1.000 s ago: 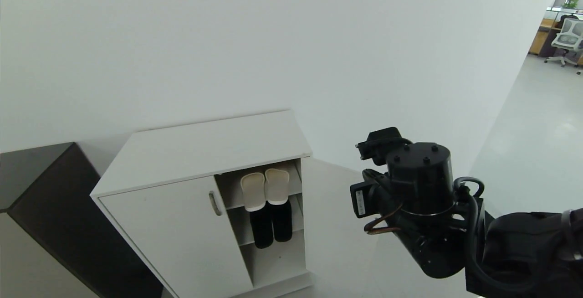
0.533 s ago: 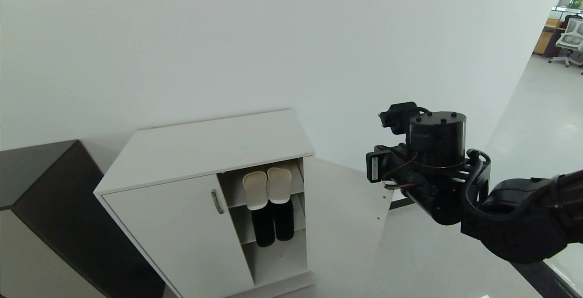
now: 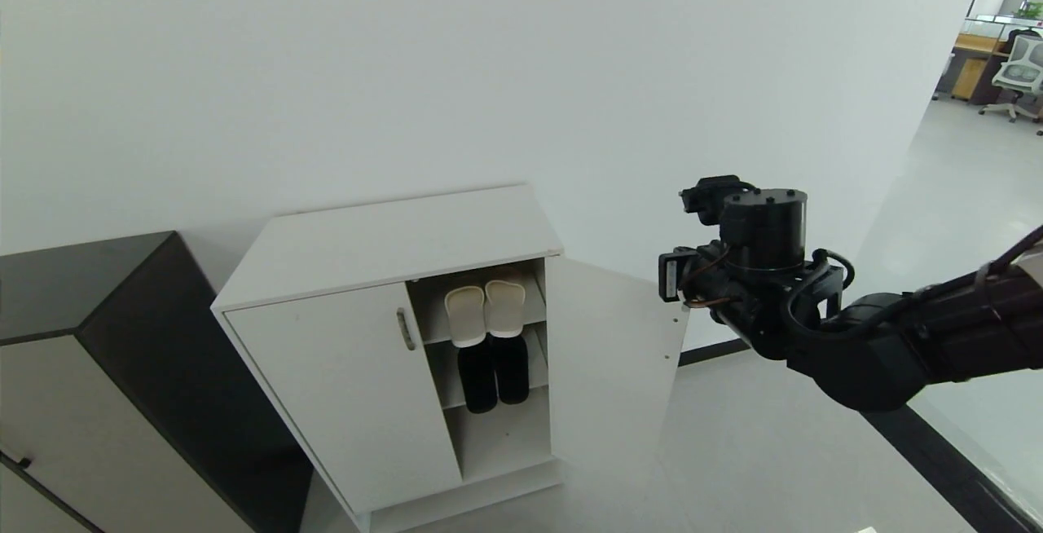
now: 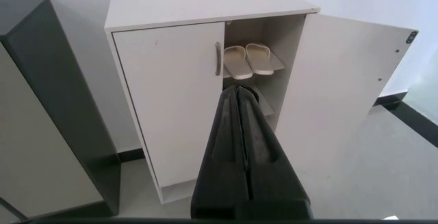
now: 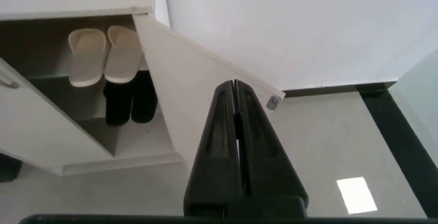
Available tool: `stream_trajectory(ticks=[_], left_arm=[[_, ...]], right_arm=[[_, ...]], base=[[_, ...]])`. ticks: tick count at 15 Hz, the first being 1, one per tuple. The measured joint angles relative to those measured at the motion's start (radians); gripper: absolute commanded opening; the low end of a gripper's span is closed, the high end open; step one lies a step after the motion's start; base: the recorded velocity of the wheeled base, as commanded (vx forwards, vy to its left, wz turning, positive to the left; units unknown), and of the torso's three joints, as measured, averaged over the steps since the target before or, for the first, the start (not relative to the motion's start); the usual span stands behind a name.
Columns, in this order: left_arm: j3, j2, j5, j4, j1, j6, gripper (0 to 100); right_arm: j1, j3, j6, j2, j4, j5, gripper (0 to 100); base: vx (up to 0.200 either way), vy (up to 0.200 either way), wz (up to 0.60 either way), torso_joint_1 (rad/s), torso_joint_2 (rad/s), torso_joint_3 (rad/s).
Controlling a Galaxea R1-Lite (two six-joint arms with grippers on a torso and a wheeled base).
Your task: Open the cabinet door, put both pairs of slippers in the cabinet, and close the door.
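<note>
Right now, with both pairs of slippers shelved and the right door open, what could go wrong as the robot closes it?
1. The white slippers and black slippers seem to lie right at the cabinet front; the open door may catch them and stay ajar.
2. The right gripper, shut, is near that door's free edge; a push there could slip off the thin edge.

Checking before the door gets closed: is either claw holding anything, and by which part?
Nothing. The left claw and right claw are both shut and empty; the right one is near the open door, by its outer edge.
</note>
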Motion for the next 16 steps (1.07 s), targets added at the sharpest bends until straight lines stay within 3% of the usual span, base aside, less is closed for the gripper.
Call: stream_trajectory(ticks=[8,16], left_arm=[[0.0,0.0,0.0,0.0,0.0,0.0,0],[0.0,0.0,0.0,0.0,0.0,0.0,0]], right_arm=[[-0.14,-0.196,0.036,0.218,-0.002,0.049,0],[-0.192,-0.273,0.036,0.342,-0.002,0.05,0]], base=[[0.0,0.0,0.0,0.0,0.0,0.0],[0.0,0.0,0.0,0.0,0.0,0.0]])
